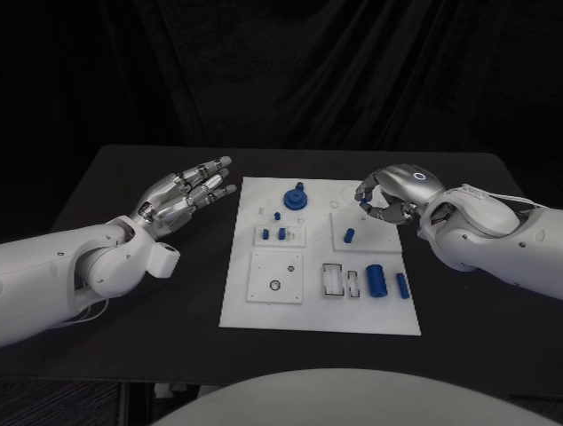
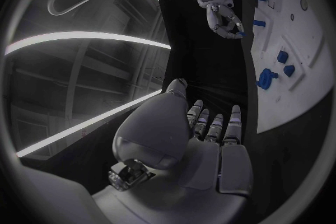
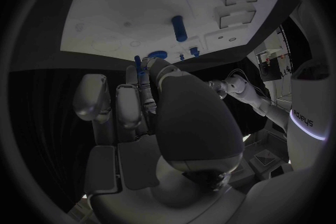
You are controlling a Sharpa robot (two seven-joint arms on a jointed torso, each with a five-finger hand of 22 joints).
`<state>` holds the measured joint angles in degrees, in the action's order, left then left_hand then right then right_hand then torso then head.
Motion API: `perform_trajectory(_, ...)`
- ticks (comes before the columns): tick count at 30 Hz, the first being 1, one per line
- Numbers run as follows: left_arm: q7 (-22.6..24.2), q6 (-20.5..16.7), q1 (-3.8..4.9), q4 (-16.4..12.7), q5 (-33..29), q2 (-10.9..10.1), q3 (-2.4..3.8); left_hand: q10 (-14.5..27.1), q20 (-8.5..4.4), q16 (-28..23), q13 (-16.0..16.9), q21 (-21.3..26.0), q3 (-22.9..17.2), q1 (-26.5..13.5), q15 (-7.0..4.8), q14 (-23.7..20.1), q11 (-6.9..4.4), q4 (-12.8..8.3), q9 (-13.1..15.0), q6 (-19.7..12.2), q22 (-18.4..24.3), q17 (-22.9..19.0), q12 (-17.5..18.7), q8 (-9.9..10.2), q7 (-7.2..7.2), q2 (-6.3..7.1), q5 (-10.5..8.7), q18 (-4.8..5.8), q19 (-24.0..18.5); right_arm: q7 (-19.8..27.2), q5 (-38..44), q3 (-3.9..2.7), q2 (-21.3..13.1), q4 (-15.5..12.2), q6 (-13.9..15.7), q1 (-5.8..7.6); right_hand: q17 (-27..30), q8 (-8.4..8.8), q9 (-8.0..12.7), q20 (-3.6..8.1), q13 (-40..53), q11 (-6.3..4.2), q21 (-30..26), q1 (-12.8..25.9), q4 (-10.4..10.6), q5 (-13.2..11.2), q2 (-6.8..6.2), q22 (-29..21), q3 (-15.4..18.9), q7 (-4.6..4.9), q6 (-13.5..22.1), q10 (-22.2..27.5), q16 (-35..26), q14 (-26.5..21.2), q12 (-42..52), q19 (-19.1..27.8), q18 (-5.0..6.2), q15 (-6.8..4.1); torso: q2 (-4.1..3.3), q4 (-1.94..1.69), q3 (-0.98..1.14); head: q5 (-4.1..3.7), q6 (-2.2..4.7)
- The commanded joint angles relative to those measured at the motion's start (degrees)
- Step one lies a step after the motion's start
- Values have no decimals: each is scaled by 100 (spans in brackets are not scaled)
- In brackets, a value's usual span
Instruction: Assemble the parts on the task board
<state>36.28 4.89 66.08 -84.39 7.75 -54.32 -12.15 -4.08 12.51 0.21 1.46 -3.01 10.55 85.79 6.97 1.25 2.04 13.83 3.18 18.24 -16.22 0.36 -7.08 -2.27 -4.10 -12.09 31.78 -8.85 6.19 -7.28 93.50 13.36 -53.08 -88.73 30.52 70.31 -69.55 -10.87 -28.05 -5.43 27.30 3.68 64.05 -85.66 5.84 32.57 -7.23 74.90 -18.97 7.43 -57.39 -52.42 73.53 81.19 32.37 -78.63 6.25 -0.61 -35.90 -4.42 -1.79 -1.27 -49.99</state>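
Head view: task board (image 1: 269,311) sat mid-surface (image 1: 115,177), white plate with blue parts on it: gear-like piece (image 1: 295,197) near the far edge, small pegs (image 1: 274,234) in a block below it, one peg (image 1: 350,236) right of those, a fat cylinder (image 1: 375,280) and a thinner one (image 1: 402,285) near the right edge. Left hand (image 1: 186,193) hovered left of the board over bare surface, fingers straight and apart, holding nothing. Right hand (image 1: 391,197) was over the board's far right corner, fingers curled in; contents hard to tell here. Left wrist view: left hand (image 2: 210,134) flat and empty, board (image 2: 294,95) beside it, right hand (image 2: 225,19) beyond. Right wrist view: right hand (image 3: 150,101) pinched a thin blue pin (image 3: 139,63) at its fingertips, just off the board edge (image 3: 105,39).
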Motion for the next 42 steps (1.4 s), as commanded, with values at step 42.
perform_trajectory(42, 1, 79, -74, 109, -35, 165, 5, 14, 48, 24, 1, -20, -90, 89, 41, -8, 73, -10, 5, 33, 28, 3, -6, -20, -27, -25, -12, -88, 4, -64, 545, 48, 1212, -491, -522, -853, -55, -16, -151, -4, -41, 15, 113, -53, -152, -229, 27, 847, -7, 25, 74, -100, 93, 105, -64, -78, -118, 9, -23, 14, 10, 430, -1)
